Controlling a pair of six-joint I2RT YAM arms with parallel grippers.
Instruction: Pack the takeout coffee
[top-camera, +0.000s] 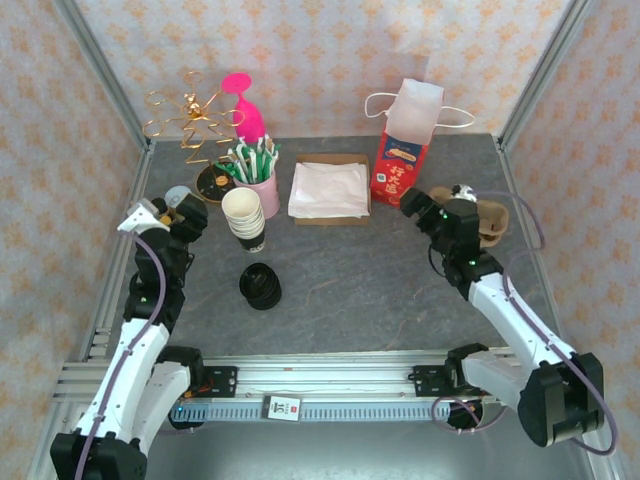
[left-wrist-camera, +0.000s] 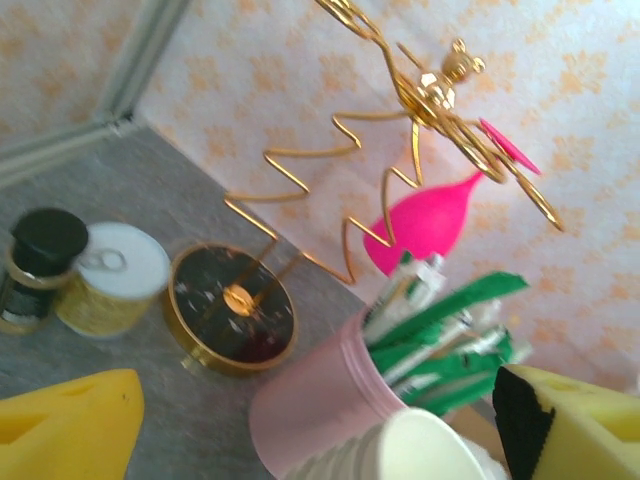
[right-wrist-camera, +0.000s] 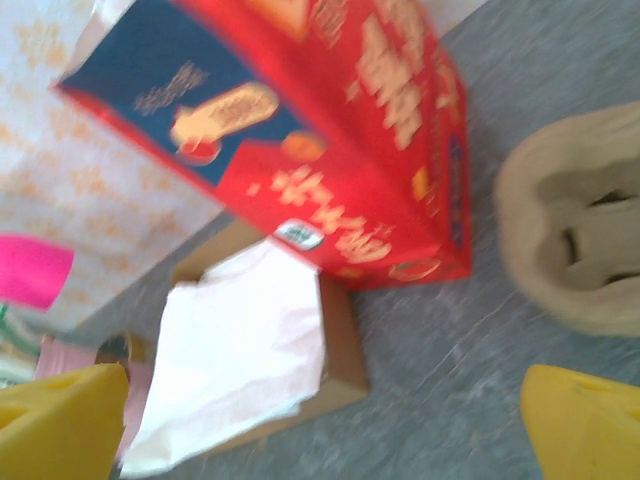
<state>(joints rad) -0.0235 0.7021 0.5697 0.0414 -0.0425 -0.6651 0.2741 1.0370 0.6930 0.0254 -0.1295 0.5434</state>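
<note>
A stack of white paper cups (top-camera: 243, 214) stands left of centre, with a pile of black lids (top-camera: 261, 286) lying in front of it. My left gripper (top-camera: 190, 215) hovers open just left of the stack. In the left wrist view the top cup's rim (left-wrist-camera: 420, 450) sits low between the yellow fingers (left-wrist-camera: 70, 425), untouched. A red paper bag (top-camera: 400, 160) with white handles stands at the back right. My right gripper (top-camera: 415, 200) is open just in front of the bag, with nothing between its fingers (right-wrist-camera: 585, 425). The red paper bag (right-wrist-camera: 330, 130) is close ahead of them.
A pink holder of green-wrapped sticks (top-camera: 258, 180) and a gold wire stand (top-camera: 195, 125) are behind the cups. White napkins in a cardboard tray (top-camera: 328, 190) lie mid-back. A brown pulp cup carrier (top-camera: 492, 220) sits at the right. Small jars (left-wrist-camera: 110, 278) stand by the left wall.
</note>
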